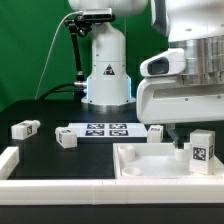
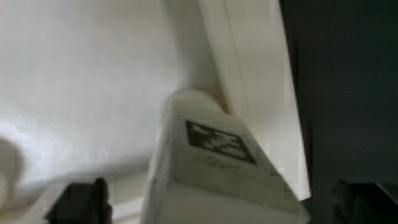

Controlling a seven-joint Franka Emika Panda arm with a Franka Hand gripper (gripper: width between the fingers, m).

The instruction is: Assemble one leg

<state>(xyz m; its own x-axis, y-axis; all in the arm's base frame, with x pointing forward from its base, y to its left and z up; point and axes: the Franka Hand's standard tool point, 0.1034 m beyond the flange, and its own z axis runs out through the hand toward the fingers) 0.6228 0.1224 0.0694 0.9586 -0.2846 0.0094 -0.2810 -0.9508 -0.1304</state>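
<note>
A leg, a small white block with a black-and-white tag, stands upright on the right part of the white tray-like panel. My gripper hangs right over it. In the wrist view the leg lies between my two dark fingertips, which stand apart on either side of it with a gap at each side. My gripper is open around the leg. The panel's raised rim runs beside the leg.
Three more legs lie on the black table: one at the exterior view's left, one nearer the middle, one by the panel's back edge. The marker board lies before the robot base. A white bar sits front left.
</note>
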